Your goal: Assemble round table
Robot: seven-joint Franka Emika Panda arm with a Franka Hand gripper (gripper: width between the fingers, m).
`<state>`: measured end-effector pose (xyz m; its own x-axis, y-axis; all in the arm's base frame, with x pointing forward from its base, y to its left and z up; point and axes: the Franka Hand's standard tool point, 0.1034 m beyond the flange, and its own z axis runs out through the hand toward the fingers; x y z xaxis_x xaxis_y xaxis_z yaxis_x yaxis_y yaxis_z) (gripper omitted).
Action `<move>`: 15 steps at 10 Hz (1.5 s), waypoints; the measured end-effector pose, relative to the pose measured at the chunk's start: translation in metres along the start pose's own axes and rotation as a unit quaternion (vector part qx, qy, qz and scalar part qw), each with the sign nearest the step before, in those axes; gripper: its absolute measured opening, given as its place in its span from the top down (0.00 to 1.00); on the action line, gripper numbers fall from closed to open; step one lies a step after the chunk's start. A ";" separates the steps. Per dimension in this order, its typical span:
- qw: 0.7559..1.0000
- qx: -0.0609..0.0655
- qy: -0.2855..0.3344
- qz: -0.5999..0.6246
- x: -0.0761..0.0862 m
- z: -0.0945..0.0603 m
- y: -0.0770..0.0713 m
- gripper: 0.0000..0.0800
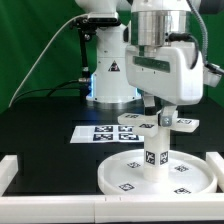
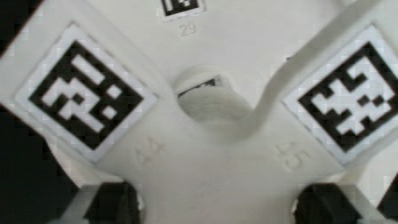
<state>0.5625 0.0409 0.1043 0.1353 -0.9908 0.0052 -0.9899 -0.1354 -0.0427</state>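
The large round disc [image 1: 115, 172] lies flat near the front of the black table. The thick cylindrical leg [image 1: 155, 150] stands upright on its middle. The small flat base piece [image 1: 135, 118] sits level on or just above the leg's top; I cannot tell if they touch. My gripper [image 1: 157, 110] comes straight down on it and is shut on it. In the wrist view the base piece [image 2: 214, 160] fills the frame with two square tags and a gap between two arms, and a dark finger [image 2: 118, 200] presses each side at my gripper [image 2: 222, 202].
The marker board [image 1: 100, 133] lies flat behind the disc, toward the exterior view's left. White border rails stand at the front left [image 1: 8, 170] and front right [image 1: 215, 165]. The arm's base [image 1: 110, 75] stands at the back.
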 end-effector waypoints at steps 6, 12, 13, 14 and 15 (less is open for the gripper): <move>0.951 0.004 -0.016 0.310 -0.001 0.000 -0.001 0.46; 0.954 0.003 -0.018 0.301 -0.001 0.002 0.000 0.20; 0.956 0.006 -0.021 0.293 -0.002 -0.002 -0.002 0.19; 0.959 0.018 -0.035 0.282 -0.005 -0.019 -0.007 0.19; 0.961 0.029 -0.051 0.271 -0.006 -0.037 -0.009 0.19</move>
<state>0.5694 0.0484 0.1415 -0.3927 -0.9103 -0.1308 -0.9125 0.4034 -0.0682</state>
